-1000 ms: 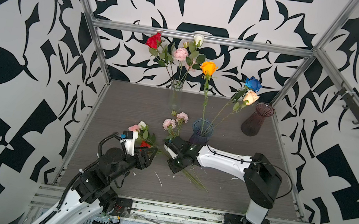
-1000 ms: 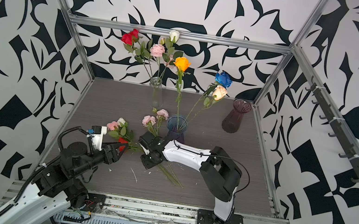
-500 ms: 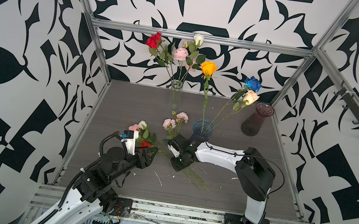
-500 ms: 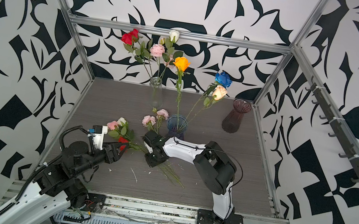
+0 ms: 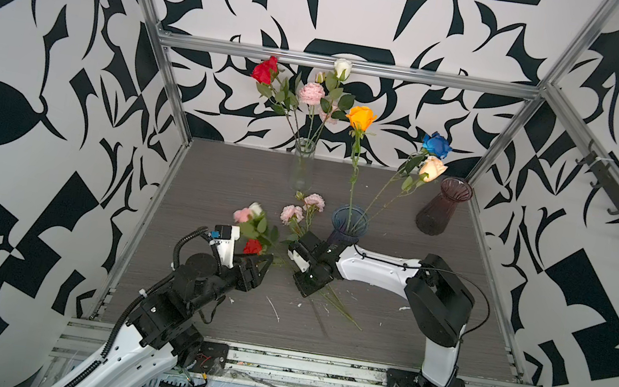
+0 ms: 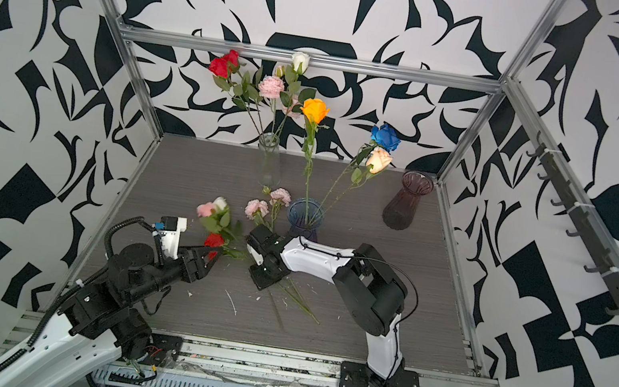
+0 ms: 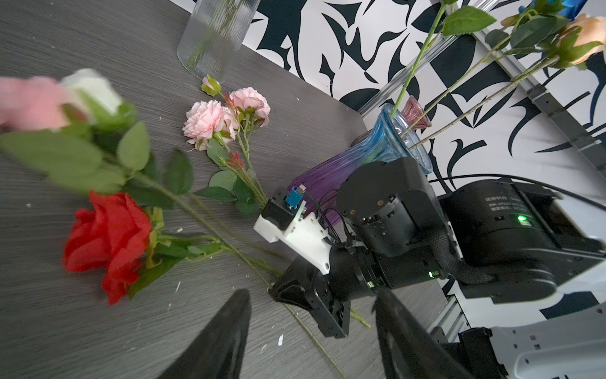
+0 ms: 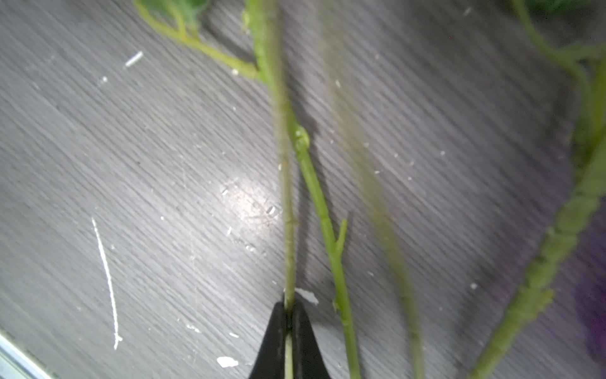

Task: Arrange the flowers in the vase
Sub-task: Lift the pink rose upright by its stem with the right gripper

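Several loose flowers lie on the grey table (image 5: 218, 171): a red rose (image 5: 252, 246) (image 7: 108, 236), blurred pink and white blooms (image 5: 247, 214) (image 7: 49, 98), and ruffled pale pink blooms (image 5: 303, 208) (image 7: 210, 119). Their stems (image 5: 336, 308) run under my right gripper (image 5: 306, 284) (image 6: 263, 275), which points down at the table. It is shut on one thin green stem (image 8: 288, 229), pinched at its fingertips (image 8: 289, 310). My left gripper (image 5: 263, 263) (image 7: 311, 295) hovers open beside the red rose, holding nothing. The blue-purple vase (image 5: 349, 226) holds orange, blue and peach roses.
A clear glass vase (image 5: 302, 164) at the back holds red, pink and white flowers. An empty dark maroon vase (image 5: 442, 205) stands at the back right. Small white flecks (image 5: 274, 309) dot the table. Metal frame posts edge the table.
The right gripper has shut on a thin stem. The pink and white blooms now blur as they shift. The left arm has barely moved.
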Available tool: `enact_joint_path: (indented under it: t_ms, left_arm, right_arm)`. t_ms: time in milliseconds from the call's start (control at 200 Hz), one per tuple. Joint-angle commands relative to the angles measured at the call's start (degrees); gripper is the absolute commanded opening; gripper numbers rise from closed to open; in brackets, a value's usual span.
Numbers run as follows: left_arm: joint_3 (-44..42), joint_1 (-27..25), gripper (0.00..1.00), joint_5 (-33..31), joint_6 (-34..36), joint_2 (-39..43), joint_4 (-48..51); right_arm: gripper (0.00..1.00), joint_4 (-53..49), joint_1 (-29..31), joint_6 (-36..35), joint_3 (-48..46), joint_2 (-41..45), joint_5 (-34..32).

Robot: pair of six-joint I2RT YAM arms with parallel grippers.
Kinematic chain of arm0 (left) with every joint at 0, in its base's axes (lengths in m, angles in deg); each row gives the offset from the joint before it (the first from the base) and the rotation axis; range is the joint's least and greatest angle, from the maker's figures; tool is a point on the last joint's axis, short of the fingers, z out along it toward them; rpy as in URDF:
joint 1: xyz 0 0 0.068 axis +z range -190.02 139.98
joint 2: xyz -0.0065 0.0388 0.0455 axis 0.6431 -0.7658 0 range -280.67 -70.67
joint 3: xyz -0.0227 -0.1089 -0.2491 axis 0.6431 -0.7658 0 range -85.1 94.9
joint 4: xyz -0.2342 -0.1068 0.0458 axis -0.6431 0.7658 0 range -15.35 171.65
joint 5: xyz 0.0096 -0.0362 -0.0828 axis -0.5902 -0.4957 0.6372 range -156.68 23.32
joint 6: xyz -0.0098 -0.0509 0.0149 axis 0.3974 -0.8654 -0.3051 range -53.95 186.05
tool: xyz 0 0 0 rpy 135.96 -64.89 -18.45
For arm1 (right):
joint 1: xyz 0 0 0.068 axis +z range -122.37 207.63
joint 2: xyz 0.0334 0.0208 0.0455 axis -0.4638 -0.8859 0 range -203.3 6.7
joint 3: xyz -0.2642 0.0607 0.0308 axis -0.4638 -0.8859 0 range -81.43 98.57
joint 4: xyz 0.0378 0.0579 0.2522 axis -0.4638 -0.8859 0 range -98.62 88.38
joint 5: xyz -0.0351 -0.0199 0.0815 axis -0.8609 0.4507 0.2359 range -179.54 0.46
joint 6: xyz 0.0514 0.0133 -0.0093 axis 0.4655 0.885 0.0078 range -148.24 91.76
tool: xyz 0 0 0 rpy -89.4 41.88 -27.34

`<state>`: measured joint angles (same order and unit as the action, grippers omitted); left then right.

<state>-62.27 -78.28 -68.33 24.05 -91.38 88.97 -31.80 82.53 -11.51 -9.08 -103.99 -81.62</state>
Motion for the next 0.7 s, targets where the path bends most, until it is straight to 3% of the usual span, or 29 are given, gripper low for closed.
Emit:
enact_joint_path:
  t_ms: [0,465,695]
  left_arm:
    - [0.1,0.0,0.65,0.3,-0.5,0.5,-0.9]
    - [-0.7,0.0,0.65,2.4,-3.4,-0.5,-5.0]
    - [-0.6,0.0,0.59,5.0,-6.0,-4.9,-8.2]
  right_arm:
    - [0.00,-0.2,0.3,-0.4,-0.4,1.7,-0.1]
    - [0.00,-2.3,0.4,-0.5,3.1,14.0,3.2]
    - [0.00,-2.1,0.4,2.8,2.2,21.6,4.3]
